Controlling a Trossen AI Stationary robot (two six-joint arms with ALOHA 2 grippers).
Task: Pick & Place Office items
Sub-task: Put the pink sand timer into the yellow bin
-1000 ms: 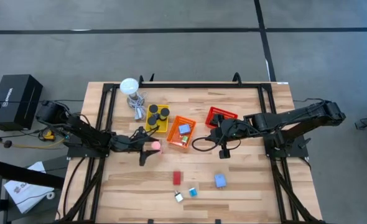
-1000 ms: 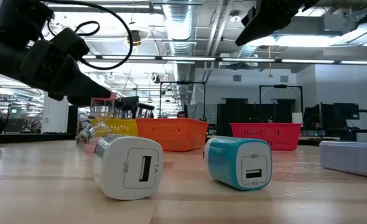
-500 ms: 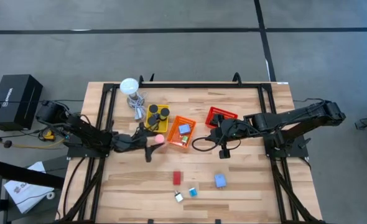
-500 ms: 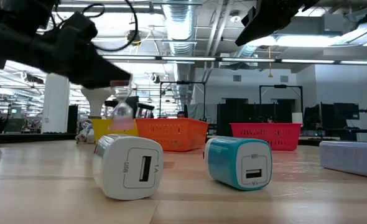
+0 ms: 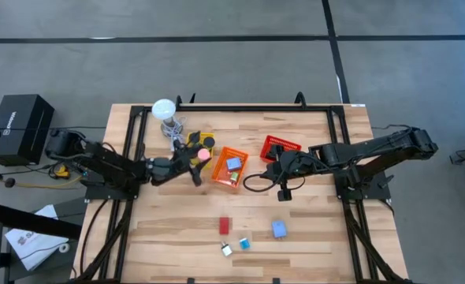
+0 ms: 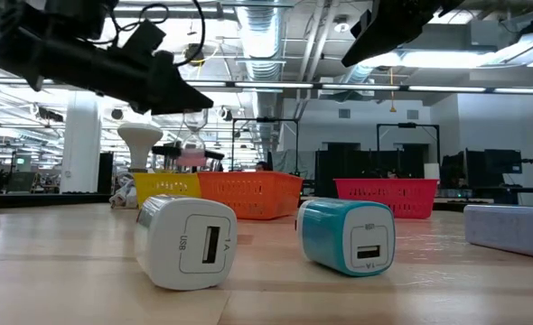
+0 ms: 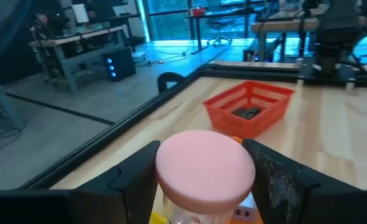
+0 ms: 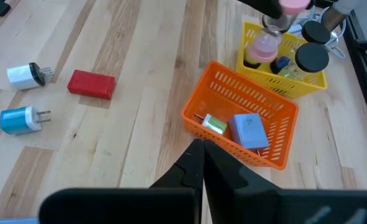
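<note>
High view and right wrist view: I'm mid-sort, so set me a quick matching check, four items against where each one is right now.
Items:
1. pink-capped hourglass
2. light-blue block
3. red rectangle
4. teal charger

Places:
A. inside the orange basket
B. held by the left gripper over the yellow basket
C. on bare wood next to the white charger
D. flat on bare wood, touching nothing

Pairs: 1-B, 2-A, 3-D, 4-C. The right gripper waits by the orange basket.

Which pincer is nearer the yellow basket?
Left. The left pincer, shut on the pink-capped item, is over the yellow basket; the right pincer sits past the orange basket.
</note>
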